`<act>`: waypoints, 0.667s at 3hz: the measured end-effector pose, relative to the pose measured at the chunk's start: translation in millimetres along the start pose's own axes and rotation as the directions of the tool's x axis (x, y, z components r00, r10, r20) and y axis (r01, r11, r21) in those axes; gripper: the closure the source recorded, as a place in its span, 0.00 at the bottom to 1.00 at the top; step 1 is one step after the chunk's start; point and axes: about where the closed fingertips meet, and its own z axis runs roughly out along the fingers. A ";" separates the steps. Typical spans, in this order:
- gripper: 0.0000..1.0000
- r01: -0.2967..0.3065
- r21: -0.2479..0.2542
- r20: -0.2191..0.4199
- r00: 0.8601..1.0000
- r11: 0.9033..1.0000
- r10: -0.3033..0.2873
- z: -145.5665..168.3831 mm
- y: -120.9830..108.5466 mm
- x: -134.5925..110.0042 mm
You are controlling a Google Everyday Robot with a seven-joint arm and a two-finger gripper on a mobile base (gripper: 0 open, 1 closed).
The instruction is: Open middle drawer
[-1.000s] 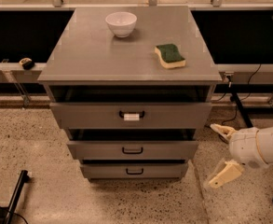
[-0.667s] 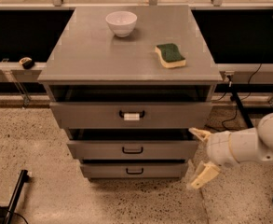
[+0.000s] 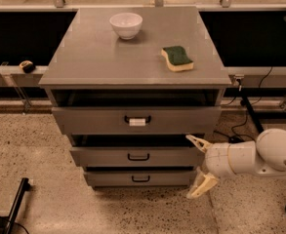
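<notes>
The middle drawer is a grey flat front with a small black loop handle. It sits between the taller top drawer, whose handle carries a white tag, and the shortest bottom drawer. My gripper comes in from the right on a white arm. It is open, with one cream finger by the middle drawer's right end and the other lower, beside the bottom drawer. It holds nothing and is well right of the handle.
On the cabinet top stand a white bowl and a green-and-yellow sponge. Speckled floor surrounds the cabinet. Cables run behind at right. A black leg lies at the lower left.
My gripper and arm have moved left, from right of the cabinet to the right edge of the middle and bottom drawers. The drawers have not moved.
</notes>
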 end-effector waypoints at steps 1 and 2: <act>0.00 -0.053 -0.022 0.041 0.998 0.998 0.054 53.2 10.7 38.3; 0.00 -0.053 -0.022 0.041 0.998 0.998 0.054 53.2 10.7 38.3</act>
